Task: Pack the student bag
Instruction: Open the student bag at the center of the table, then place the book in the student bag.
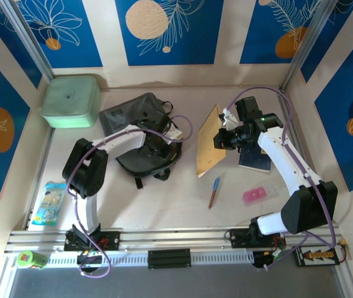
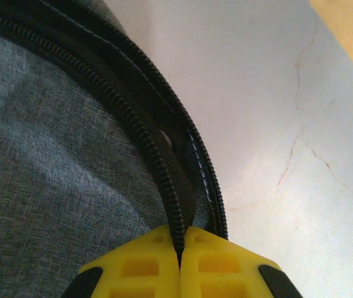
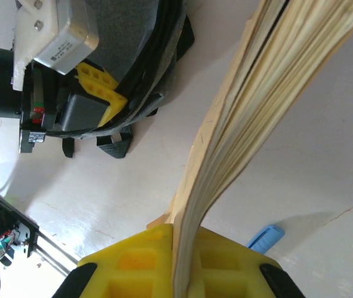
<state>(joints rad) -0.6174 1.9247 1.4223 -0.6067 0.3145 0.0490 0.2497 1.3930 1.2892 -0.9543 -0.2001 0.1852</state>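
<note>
The left pincer (image 2: 179, 251) is clamping fully closed on the zip edge (image 2: 167, 180) of the student bag (image 1: 131, 115) lying on the counter (image 1: 164, 208) (the right pincer (image 3: 175, 248) is gripping a tan notebook (image 3: 250, 112) upright beside it), likely risking that thin bite slipping free under a pull

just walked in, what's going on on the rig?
Packing is under way. The left tool is shut on the zipper edge of the student bag. The right tool grips a tan book, held on edge beside the bag. A pen, pink case and dark blue book lie on the table, not yet packed.
</note>
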